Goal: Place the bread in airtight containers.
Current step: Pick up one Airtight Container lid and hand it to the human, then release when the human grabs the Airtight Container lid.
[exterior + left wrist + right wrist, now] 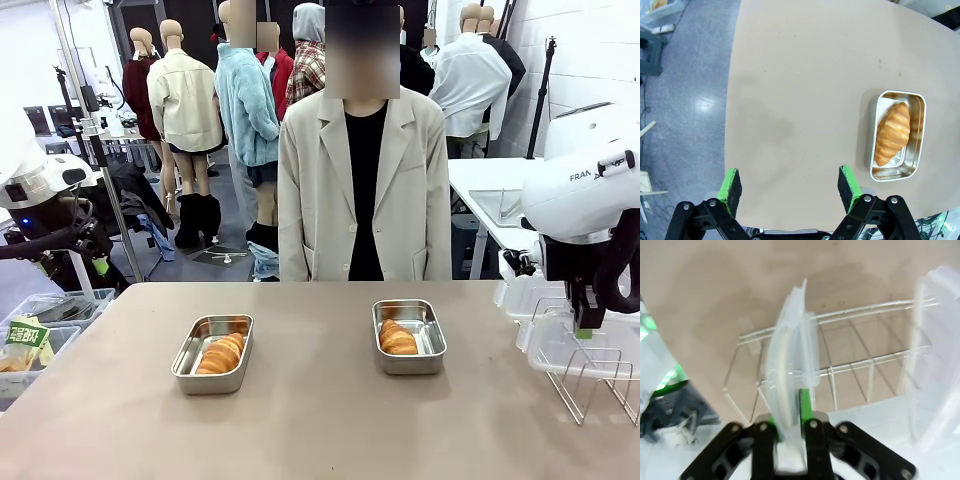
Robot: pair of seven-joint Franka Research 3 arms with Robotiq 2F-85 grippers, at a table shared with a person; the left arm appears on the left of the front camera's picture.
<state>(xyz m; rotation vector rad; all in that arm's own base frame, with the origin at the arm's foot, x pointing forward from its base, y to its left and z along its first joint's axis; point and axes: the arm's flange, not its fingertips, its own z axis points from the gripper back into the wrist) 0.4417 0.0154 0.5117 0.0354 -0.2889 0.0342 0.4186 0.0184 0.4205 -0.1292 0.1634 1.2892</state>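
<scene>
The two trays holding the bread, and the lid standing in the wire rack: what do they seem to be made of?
Trays: probably stainless steel, shiny grey walls with bright reflections. Lid: probably plastic, translucent and milky; its cloudy surface lets light through.

The tan table point(320, 430) carries a wire rack point(590, 385) directly beneath the right gripper point(583, 332). One steel container point(436, 335) sits off that gripper's left side, apart from it. The other steel container point(186, 362) lies farther over, ahead and to the right of the left gripper point(790, 182).
</scene>
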